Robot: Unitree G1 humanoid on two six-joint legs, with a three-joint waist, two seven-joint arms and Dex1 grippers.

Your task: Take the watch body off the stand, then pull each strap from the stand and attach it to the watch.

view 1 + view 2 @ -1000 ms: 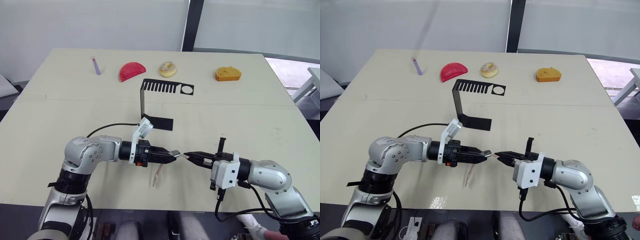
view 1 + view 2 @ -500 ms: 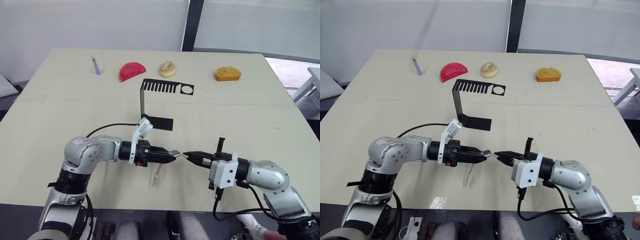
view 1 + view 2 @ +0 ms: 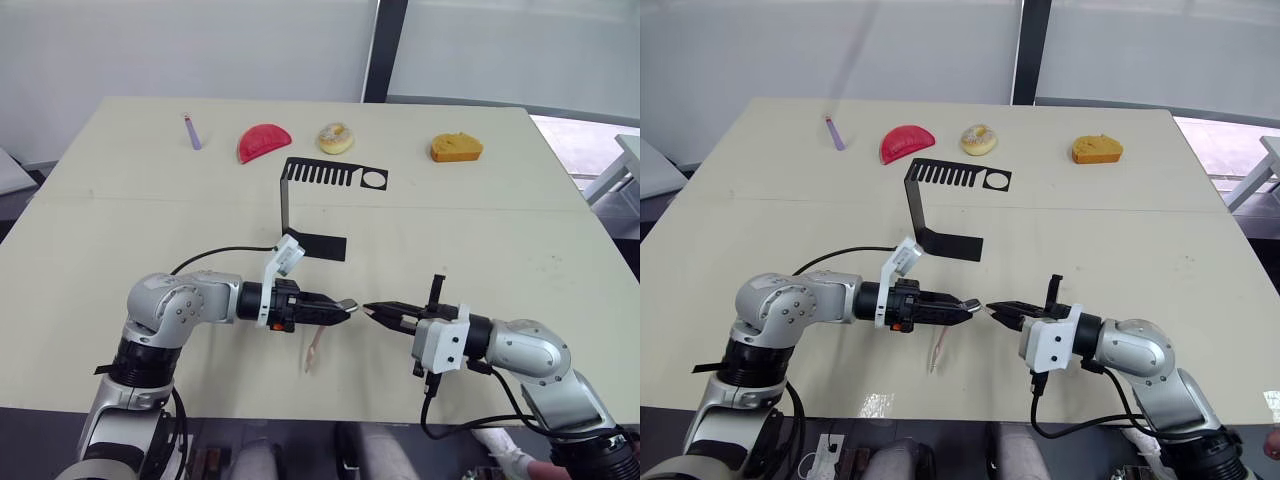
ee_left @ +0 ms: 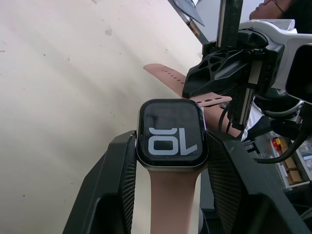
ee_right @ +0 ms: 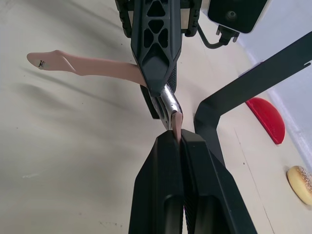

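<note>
Pale surface (image 3: 520,230), white wall behind. Head view: stand (image 3: 300,200) mid-surface, bare; both hands meet just in front of it. Left hand (image 3: 345,306) clamps the watch body (image 4: 171,133), one strap (image 3: 314,350) dangling below. L wrist view: screen faces up. R wrist view: right hand (image 5: 174,137) pinches second strap (image 5: 178,122), tip touching the watch.

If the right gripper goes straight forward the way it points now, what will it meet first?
The watch body, held in the left gripper directly ahead of it. The right gripper pinches a strap whose tip looks almost at the watch's edge already.
</note>
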